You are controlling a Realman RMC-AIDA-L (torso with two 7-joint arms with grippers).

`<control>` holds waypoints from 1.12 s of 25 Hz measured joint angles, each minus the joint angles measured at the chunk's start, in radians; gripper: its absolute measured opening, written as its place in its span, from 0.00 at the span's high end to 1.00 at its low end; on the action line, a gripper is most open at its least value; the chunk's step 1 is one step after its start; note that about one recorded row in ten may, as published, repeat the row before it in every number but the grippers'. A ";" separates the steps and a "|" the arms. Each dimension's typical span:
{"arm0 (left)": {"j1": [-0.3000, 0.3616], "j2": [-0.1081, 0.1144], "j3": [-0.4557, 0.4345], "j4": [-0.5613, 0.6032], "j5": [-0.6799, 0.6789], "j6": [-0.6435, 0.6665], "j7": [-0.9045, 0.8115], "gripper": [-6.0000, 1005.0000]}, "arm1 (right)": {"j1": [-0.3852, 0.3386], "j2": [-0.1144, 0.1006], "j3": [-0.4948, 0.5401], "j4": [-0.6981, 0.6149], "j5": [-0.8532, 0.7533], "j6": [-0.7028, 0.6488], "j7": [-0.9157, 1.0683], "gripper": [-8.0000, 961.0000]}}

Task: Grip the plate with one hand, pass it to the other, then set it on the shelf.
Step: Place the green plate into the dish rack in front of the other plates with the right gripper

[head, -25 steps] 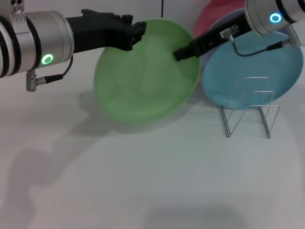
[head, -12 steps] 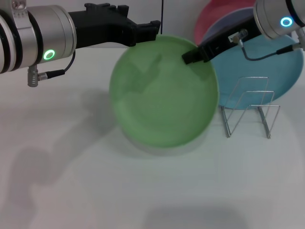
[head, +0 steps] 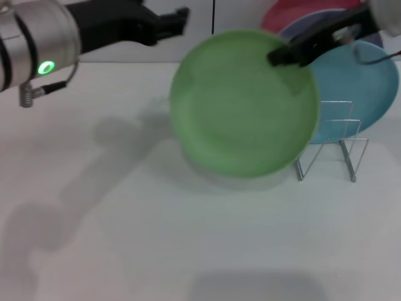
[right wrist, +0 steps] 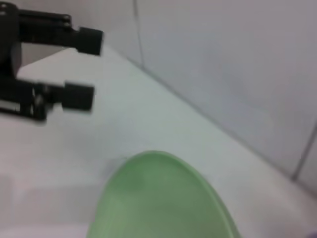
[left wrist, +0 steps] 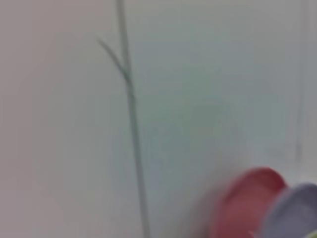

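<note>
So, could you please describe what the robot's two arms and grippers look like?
The left arm is a thick silver cylinder with black bands, a green ring light and a thin grey cable; its left gripper is black, with two blocky jaws. The right gripper is slender and black, with a thin cable behind it.

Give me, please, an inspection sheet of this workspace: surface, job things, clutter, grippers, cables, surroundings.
Surface: white table, bare in front.
Job's things: green plate held up off the table, beside the wire rack; front rack slots hold nothing.
Clutter: turquoise plate, lavender plate and red plate standing in the back of the rack.
Grippers: right gripper shut on the green plate's rim; left gripper open, apart from the plate.
Cables: short cable under the left arm's wrist.
Surroundings: pale wall behind the table.
</note>
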 joint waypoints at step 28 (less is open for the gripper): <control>0.247 -0.002 0.279 0.208 0.000 0.699 0.065 0.22 | -0.067 0.012 0.142 -0.476 -0.101 -0.286 -0.384 0.91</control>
